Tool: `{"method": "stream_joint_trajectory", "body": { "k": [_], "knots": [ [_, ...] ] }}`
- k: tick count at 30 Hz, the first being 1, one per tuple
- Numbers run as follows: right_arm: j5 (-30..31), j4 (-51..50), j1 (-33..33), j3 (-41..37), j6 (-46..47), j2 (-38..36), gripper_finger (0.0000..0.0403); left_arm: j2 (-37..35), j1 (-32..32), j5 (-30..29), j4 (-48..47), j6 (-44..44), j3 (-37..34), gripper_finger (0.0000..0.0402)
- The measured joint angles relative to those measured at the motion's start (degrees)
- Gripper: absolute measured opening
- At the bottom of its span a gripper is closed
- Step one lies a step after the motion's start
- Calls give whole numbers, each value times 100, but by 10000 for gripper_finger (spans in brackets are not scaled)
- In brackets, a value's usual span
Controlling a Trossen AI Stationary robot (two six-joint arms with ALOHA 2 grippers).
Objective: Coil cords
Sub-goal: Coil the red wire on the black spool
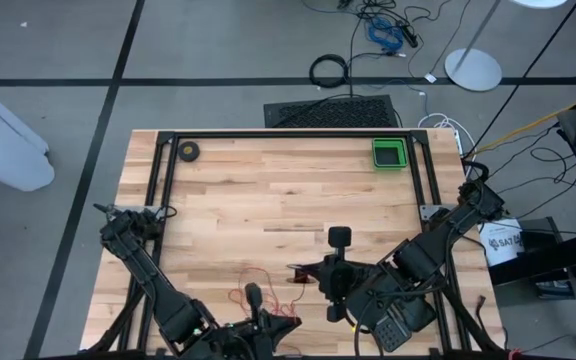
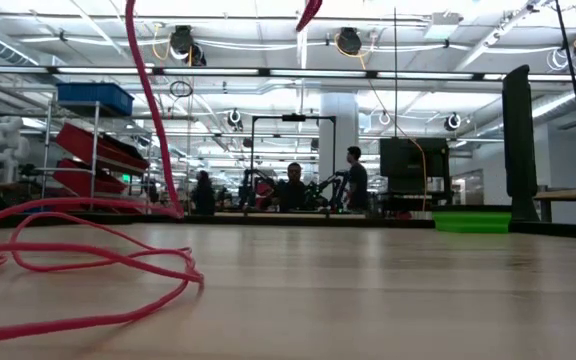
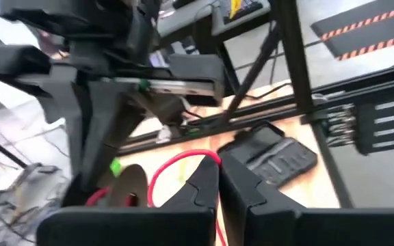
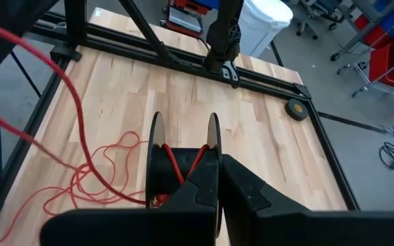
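**Red cord partly wound on a spool**

The thin red cord [image 4: 91,174] sprawls in loose loops on the pale wooden counter [image 1: 268,190], near its front edge. The right wrist view shows strands wound round a dark two-flanged spool [image 4: 183,167], gripped by the clenched right gripper [image 4: 217,184]. The left gripper [image 3: 219,179] is clenched on the cord.

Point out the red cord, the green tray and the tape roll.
red cord [image 4: 91,171]: right wrist view, on the loose tangle lying on the wood.
green tray [image 1: 389,154]: high view, on its floor.
tape roll [image 1: 188,151]: high view, on the dark ring.
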Motion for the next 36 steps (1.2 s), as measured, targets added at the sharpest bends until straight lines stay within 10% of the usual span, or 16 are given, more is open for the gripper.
{"method": "stream_joint_trajectory", "body": {
  "k": [12, 36],
  "knots": [
    [61, -42, 43, 2, 195, -206, 0, 2, -30, 400, -199, -826, 0, 155],
    [405, -656, 388, 2, 579, -397, 0, -151, -279, 250, -2572, -2611, -2, 162]
  ]
}}
